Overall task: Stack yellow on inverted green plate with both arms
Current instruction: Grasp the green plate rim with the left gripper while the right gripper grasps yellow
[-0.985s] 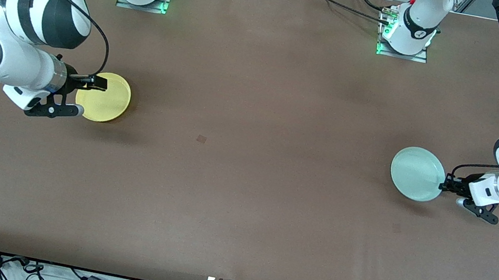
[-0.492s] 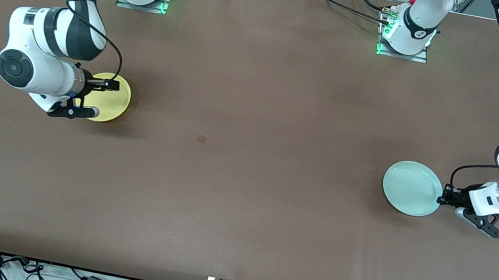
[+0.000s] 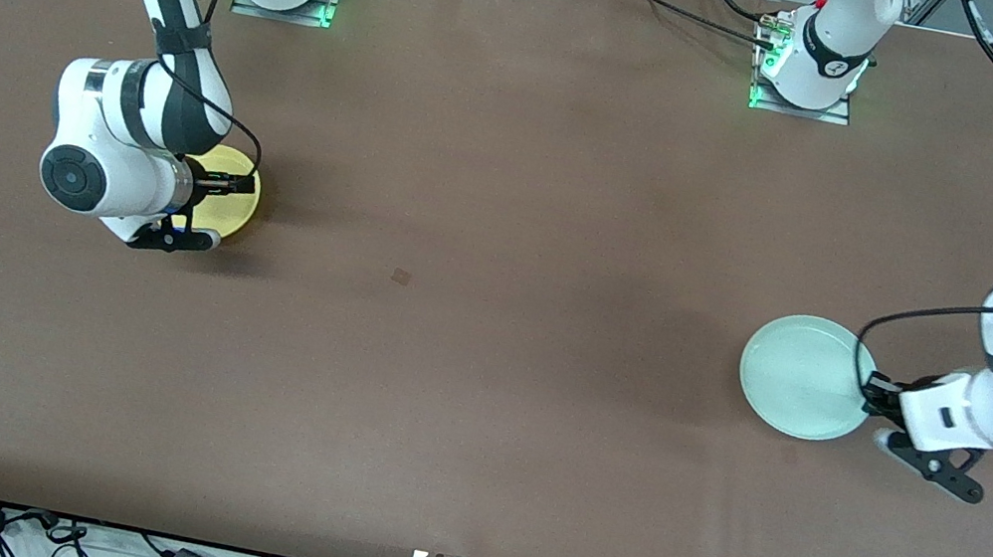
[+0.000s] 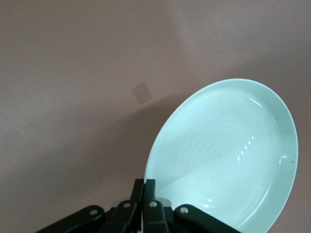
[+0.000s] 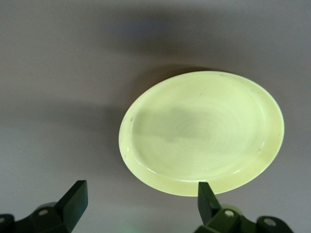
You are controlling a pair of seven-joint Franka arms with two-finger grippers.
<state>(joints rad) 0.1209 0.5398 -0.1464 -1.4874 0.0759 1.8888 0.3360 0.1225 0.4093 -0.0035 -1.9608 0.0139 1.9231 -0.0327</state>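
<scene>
Green plate (image 3: 801, 375) has drifted nearer the camera than 1 second ago, hollow side up, its rim pinched in the left gripper (image 3: 871, 392) above the table. Right gripper (image 3: 222, 184), jaws wide, has slid farther over the yellow plate (image 3: 228, 208), lying at the right arm's end.

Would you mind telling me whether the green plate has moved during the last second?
Yes. The green plate, held by the left hand, has shifted nearer the front camera and toward the table's middle.
</scene>
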